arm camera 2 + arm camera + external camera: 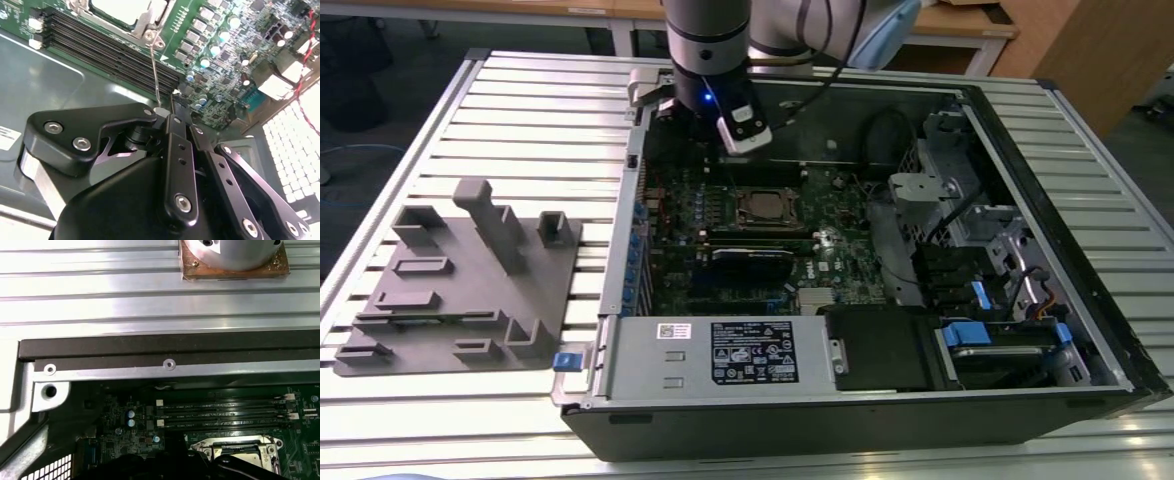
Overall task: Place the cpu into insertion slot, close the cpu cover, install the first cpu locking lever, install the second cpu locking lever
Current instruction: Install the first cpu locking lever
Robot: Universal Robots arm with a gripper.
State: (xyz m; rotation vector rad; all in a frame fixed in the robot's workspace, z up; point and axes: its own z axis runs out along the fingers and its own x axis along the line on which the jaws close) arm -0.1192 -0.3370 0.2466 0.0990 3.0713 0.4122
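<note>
Ribbed aluminium worktop (480, 110) carries an open computer case (854, 425); over its green board (854, 215) the black pincer (167, 117) hangs clenched, beside the silvery cpu cover (146, 21) framing the flat cpu (766, 208) — its tips meet a thin wire lever (155, 70), pinched or not I cannot tell.

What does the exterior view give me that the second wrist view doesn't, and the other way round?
Exterior view: the whole open black computer case on the slatted aluminium table, and the grey moulded fixture tray at the exterior view's left. Second wrist view: the black gripper close up, with a thin wire locking lever running from the cover's corner to its tip. Both: the square silvery-topped cpu framed by the silvery metal cpu cover, on the green circuit board.
</note>
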